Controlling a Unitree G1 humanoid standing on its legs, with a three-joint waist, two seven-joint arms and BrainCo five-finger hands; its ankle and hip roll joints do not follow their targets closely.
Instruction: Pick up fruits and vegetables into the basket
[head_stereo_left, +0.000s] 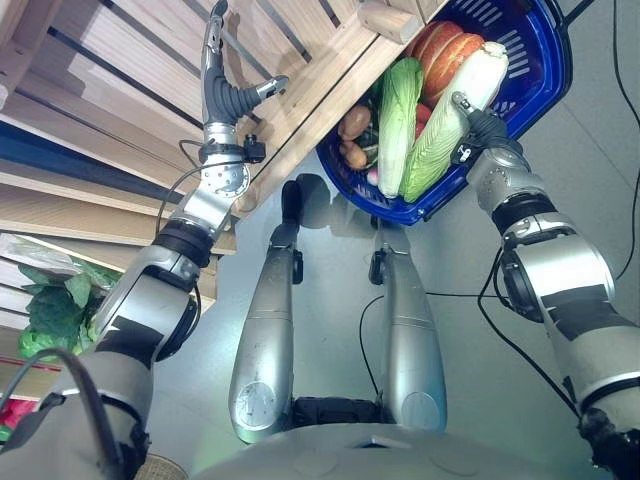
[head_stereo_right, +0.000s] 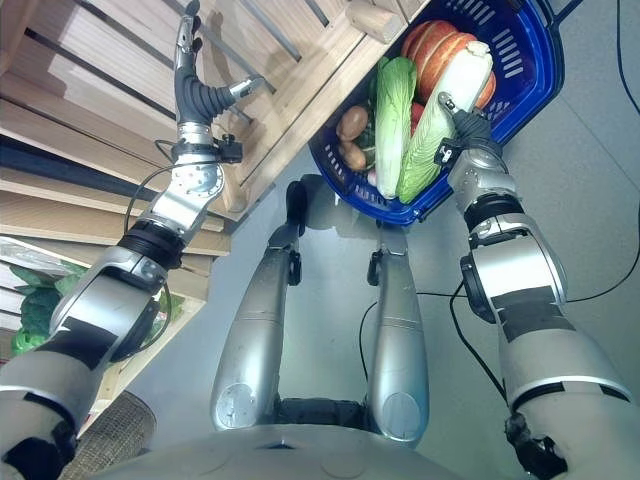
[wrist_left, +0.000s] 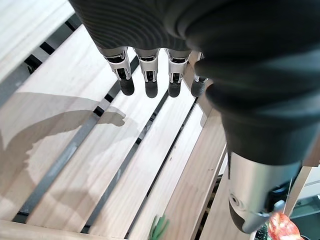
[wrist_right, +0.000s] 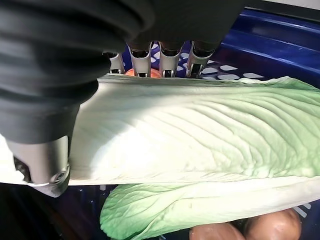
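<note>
Leafy greens (head_stereo_left: 50, 305) are seen nearest, at the robot's left, on a lower level beside the wooden slatted shelf (head_stereo_left: 120, 90).

Left hand (head_stereo_left: 222, 90): raised over the shelf slats, fingers (wrist_left: 150, 85) straight and apart from the thumb, nothing held.

Blue basket (head_stereo_left: 545, 75): set on the floor at the shelf's corner, which stands over its left rim. Contents counted:
- two napa cabbages; the first cabbage (head_stereo_left: 400, 110) lies inside;
- the second cabbage (head_stereo_left: 455, 115) lies beside it, its white end toward the far rim;
- two brown potatoes (head_stereo_left: 354, 123) near the left wall;
- one orange pumpkin (head_stereo_left: 447, 50) at the far end;
- something red between the cabbages, not identifiable.

Right hand (head_stereo_left: 478, 122): spread over the second cabbage, thumb on the near side, fingers (wrist_right: 167, 55) at the far edge, as the right wrist view makes plain. The left wrist view alone shows a green scrap (wrist_left: 159, 229) between the slats.
</note>
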